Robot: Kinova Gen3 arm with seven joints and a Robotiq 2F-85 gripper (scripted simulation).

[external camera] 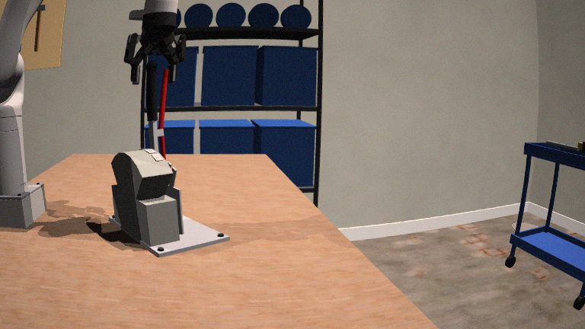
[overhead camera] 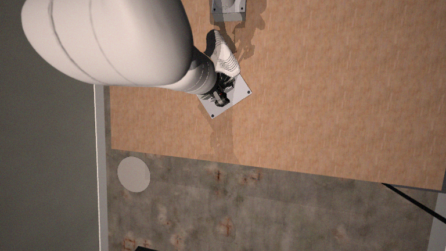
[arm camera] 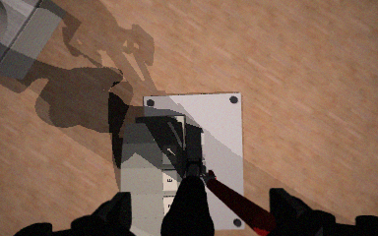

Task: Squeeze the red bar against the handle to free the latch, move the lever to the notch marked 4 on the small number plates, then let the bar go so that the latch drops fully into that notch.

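The grey lever housing stands on a light base plate on the wooden table. The lever rises upright from it, with a black handle and the red bar close beside it on the right. Small number plates lie on the housing's curved top; they also show in the wrist view, too small to read. My gripper is open and straddles the top of the handle and bar, fingers on either side. In the wrist view the handle and the red bar sit between my fingers.
The arm's base stands at the table's left. A black shelf rack with blue bins stands behind the table. A blue cart is at the far right on the floor.
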